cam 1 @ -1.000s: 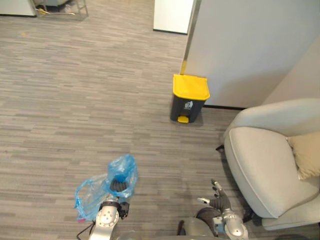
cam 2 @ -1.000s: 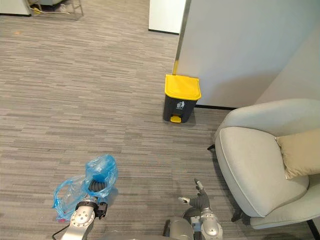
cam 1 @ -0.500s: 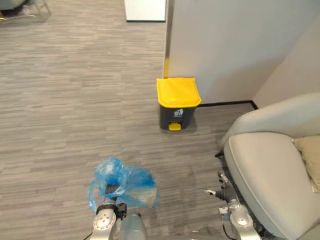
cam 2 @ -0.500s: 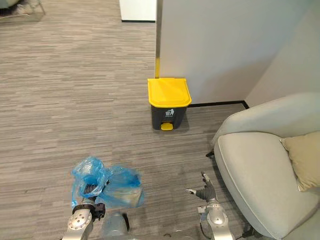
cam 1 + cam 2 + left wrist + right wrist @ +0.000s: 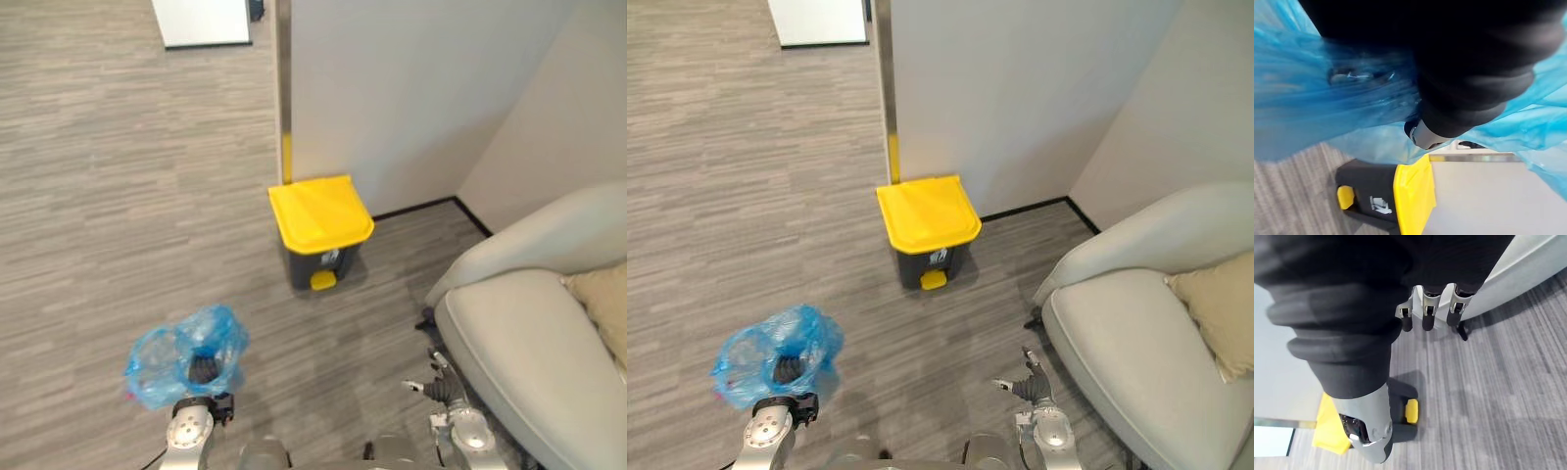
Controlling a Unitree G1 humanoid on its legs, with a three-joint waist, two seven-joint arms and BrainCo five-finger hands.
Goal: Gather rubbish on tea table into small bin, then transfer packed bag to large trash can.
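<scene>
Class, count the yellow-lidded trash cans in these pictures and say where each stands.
1. The trash can stands on the floor against the wall, at its corner, left of the armchair. Others may be hidden behind the wall.

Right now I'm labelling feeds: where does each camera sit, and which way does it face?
Left eye: head, looking down; left robot hand, blue bag, bin.
Right eye: same scene, slightly offset; right robot hand.
Left wrist: along left robot hand, bag, bin beyond.
Right wrist: along right robot hand, bin, armchair.
All share the bin.
</scene>
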